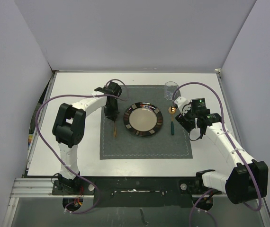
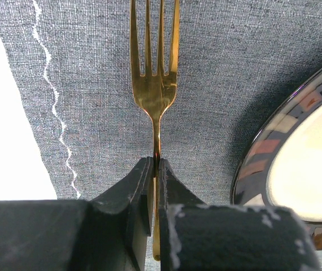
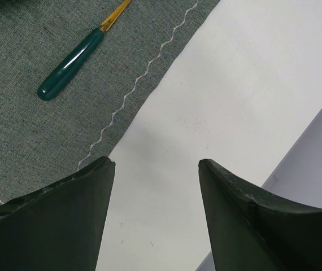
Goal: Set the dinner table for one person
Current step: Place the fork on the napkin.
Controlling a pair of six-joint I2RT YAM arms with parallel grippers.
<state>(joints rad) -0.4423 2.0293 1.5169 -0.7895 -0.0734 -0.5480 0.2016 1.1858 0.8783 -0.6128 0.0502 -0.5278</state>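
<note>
The white dinner table (image 1: 78,85) carries a dark grey placemat (image 1: 144,146) with a dark-rimmed plate (image 1: 143,119) at its middle. A gold fork (image 1: 114,128) lies on the mat left of the plate. My left gripper (image 1: 111,113) is shut on the fork's handle; in the left wrist view (image 2: 156,162) the fork (image 2: 155,84) points away, tines flat on the mat (image 2: 93,84), with the plate (image 2: 274,141) to the right. A green-handled spoon (image 1: 172,125) lies right of the plate. My right gripper (image 1: 193,134) is open and empty over the table (image 3: 217,84) beside the mat's right edge.
A clear glass (image 1: 171,91) stands at the mat's far right corner. In the right wrist view the spoon (image 3: 70,65) lies on the mat (image 3: 25,135), ahead and left of the gripper (image 3: 156,164). Grey walls enclose the table on three sides.
</note>
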